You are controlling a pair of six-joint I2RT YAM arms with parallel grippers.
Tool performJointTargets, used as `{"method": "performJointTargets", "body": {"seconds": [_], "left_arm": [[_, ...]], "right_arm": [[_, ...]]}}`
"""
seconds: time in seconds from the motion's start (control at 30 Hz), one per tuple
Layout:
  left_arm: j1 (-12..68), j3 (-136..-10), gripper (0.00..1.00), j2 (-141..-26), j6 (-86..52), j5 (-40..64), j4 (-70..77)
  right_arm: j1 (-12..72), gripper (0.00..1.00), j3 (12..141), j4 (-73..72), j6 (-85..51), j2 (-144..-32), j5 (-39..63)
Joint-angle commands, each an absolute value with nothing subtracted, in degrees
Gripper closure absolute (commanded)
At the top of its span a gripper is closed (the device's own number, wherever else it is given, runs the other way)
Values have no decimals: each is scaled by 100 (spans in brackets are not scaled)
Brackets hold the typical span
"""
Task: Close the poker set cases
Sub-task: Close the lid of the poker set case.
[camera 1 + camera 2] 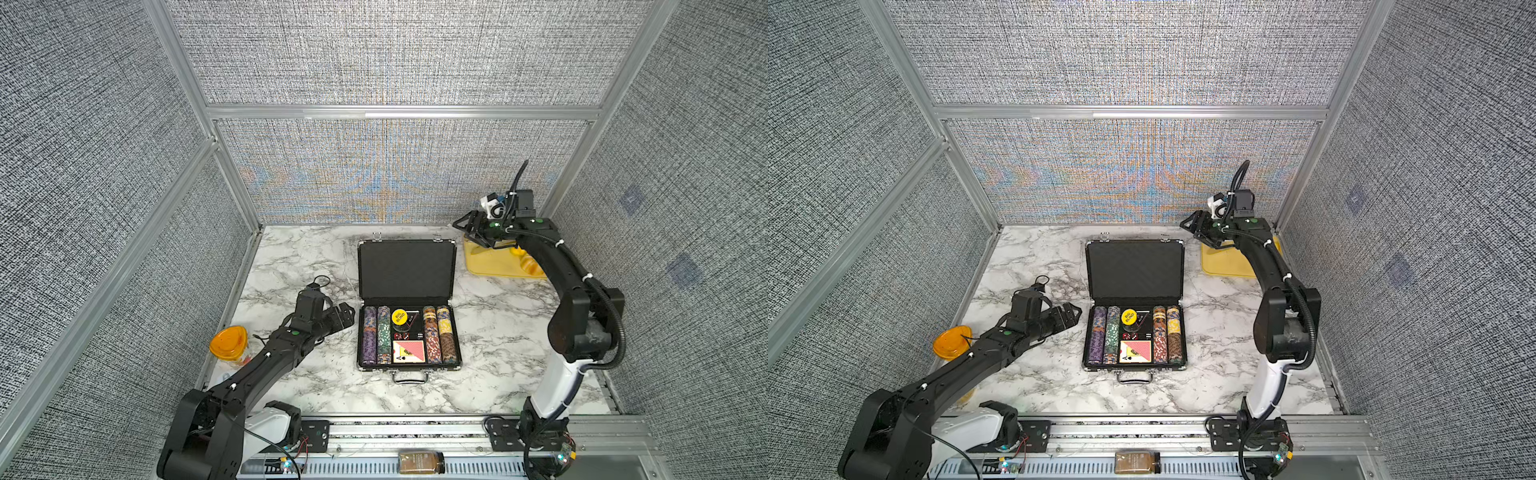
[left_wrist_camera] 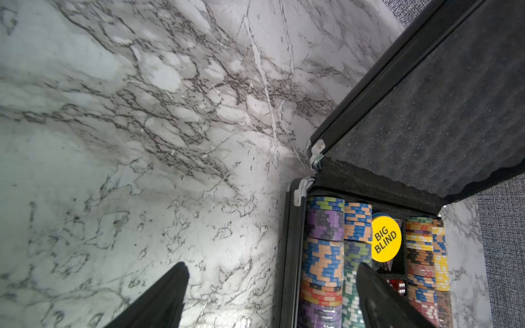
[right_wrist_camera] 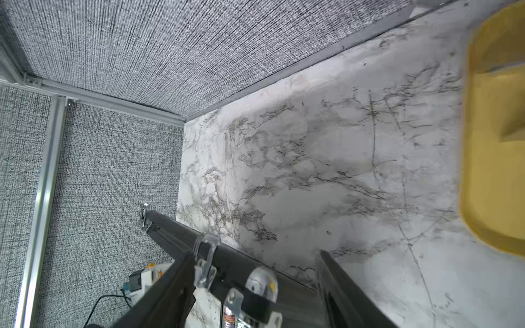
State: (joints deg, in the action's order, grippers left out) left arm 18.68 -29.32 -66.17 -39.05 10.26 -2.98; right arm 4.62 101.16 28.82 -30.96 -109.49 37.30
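Note:
The poker set case [image 1: 407, 270] [image 1: 1136, 270] lies open in the middle of the marble table. Its foam-lined lid [image 2: 426, 113] stands up at the back, and rows of coloured chips, cards and a yellow "BIG BLIND" button fill the base. My left gripper [image 1: 343, 318] [image 1: 1069, 318] [image 2: 272, 265] is open, low beside the base's left wall near the hinge, holding nothing. My right gripper [image 1: 462, 228] [image 1: 1188, 229] [image 3: 254, 252] is open, hovering by the lid's upper right corner. In the right wrist view the lid's top edge [image 3: 170, 227] with its silver latches runs between the fingers.
A yellow tray [image 1: 490, 262] [image 1: 1225, 262] [image 3: 497, 142] lies at the back right, partly under my right arm. An orange-lidded container [image 1: 227, 343] [image 1: 952, 340] stands at the left table edge. A spice jar [image 1: 420, 462] lies on the front rail. Fabric walls enclose three sides.

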Motion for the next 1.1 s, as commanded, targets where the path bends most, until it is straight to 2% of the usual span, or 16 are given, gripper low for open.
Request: {"method": "performJointTargets", "body": {"seconds": [0.0, 0.37, 0.73, 1.07], "left_arm": [[1794, -2901, 7, -6632, -3823, 1204, -105], [1626, -2707, 6, -6640, -3850, 1362, 0], [1573, -2655, 6, -6533, -3828, 1328, -117], [1417, -2714, 6, -6403, -3735, 1275, -419]], "right_arm": [[531, 31, 10196, 2882, -3142, -11045, 4004], [668, 38, 9998, 2961, -3068, -11039, 4207], [701, 54, 9880, 2975, -3104, -11087, 4279], [837, 57, 9267, 3093, -2917, -10505, 4376]]}}
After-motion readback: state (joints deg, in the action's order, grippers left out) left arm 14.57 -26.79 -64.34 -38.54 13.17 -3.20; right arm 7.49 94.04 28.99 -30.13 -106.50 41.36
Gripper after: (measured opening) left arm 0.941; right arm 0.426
